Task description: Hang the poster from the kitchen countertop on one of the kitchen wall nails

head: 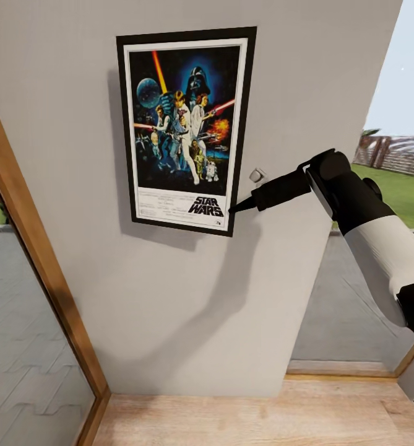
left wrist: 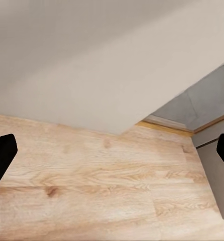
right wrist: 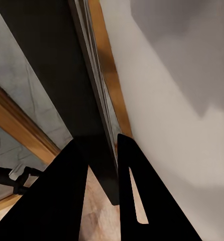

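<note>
The Star Wars poster (head: 185,130) stands upright a little way off the pale grey wall (head: 188,297), tilted slightly. My right gripper (head: 234,209) reaches in from the right and is shut on the poster's lower right corner. In the right wrist view its black fingers (right wrist: 62,201) pinch the poster's dark frame edge (right wrist: 57,75), seen side on. My left gripper (left wrist: 112,150) hangs open over the wooden floor (left wrist: 92,186), its fingertips (left wrist: 1,155) wide apart with nothing between them. A small white nail head sticks out of the wall just right of the poster; any behind the poster is hidden. The kitchen countertop is out of view.
A wood-framed glass pane (head: 39,260) runs down the wall's left side. To the right, another glazed opening (head: 392,179) looks onto a lawn and fence. Light wooden floor (head: 262,415) lies at the foot of the wall.
</note>
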Motion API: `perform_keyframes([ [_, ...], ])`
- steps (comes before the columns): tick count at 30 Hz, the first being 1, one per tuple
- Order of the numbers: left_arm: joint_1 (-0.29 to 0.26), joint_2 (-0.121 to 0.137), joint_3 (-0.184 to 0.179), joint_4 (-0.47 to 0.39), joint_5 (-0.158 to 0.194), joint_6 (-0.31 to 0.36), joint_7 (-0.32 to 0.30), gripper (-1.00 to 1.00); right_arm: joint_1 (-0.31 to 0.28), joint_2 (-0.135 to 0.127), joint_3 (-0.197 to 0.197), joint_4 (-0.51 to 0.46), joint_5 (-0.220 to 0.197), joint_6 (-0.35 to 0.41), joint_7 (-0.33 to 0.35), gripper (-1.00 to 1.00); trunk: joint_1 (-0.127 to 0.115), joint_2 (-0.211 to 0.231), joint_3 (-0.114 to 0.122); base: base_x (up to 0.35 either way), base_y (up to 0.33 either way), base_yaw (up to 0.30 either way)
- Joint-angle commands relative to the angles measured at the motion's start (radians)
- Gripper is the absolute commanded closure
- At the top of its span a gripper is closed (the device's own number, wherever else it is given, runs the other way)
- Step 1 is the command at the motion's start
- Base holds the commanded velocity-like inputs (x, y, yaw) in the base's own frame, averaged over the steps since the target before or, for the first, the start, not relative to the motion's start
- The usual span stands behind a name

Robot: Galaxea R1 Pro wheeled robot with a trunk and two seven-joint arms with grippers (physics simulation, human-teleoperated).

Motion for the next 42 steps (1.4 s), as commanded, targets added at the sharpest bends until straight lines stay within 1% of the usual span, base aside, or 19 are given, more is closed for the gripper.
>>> perform_keyframes([
  [1,0.000,0.000,0.000,-0.001,0.004,-0.001,-0.003,-1.00,-0.001,-0.001,0.001,0.000,0.002,0.013,0.007,1.00,0.001,-0.002,-0.002,0.181,0.000,0.000],
  [11,0.000,0.000,0.000,-0.001,0.004,-0.001,-0.003,-1.00,-0.001,-0.001,0.001,0.000,0.002,0.013,0.007,1.00,0.001,-0.002,-0.002,0.214,0.000,0.000],
  [22,0.000,0.000,0.000,0.001,0.004,-0.001,-0.003,-1.00,-0.001,-0.001,0.001,0.000,0.001,0.013,0.007,1.00,0.001,-0.002,-0.002,0.020,0.000,0.000],
  [26,0.000,-0.001,0.001,-0.001,0.005,-0.002,-0.007,-1.00,-0.001,-0.022,0.002,0.000,-0.002,0.010,0.007,1.00,0.001,-0.002,-0.002,0.000,0.000,0.000],
  [42,0.000,-0.001,0.001,-0.001,0.005,-0.002,-0.007,-1.00,-0.001,-0.022,0.002,0.000,-0.002,0.010,0.007,1.00,0.001,-0.002,-0.002,0.000,0.000,0.000],
])
